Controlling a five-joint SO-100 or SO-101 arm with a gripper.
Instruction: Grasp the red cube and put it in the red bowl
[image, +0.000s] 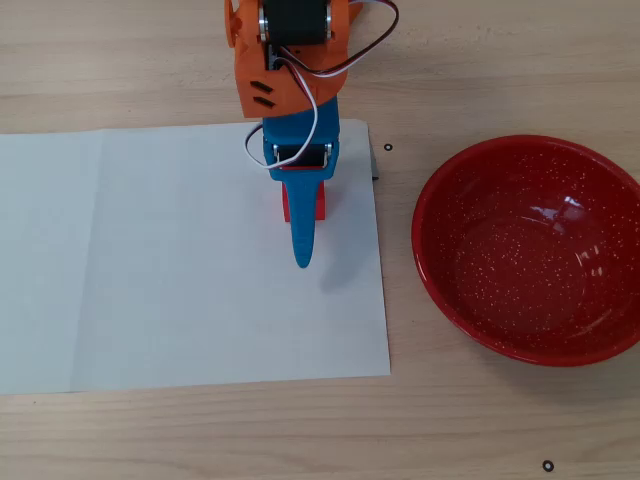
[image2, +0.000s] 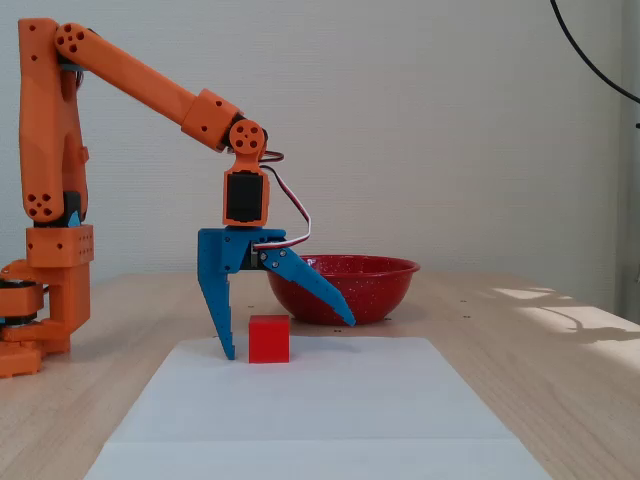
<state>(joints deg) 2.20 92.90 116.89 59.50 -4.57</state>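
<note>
While the cube (image2: 269, 339) sits on the white paper (image: 150, 260), the blue gripper (image2: 290, 340) straddles it with jaws spread wide: in the fixed view one finger (image2: 220, 320) stands just left of it, the other (image2: 320, 292) angles up to its right. Neither clearly touches it. Well right in the overhead view, the bowl (image: 440, 270) rests on the table (image: 480, 60).

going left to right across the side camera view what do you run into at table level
Orange arm base → hand, open, its left finger beside the red cube → red bowl. The white paper spans the middle under the cube.
</note>
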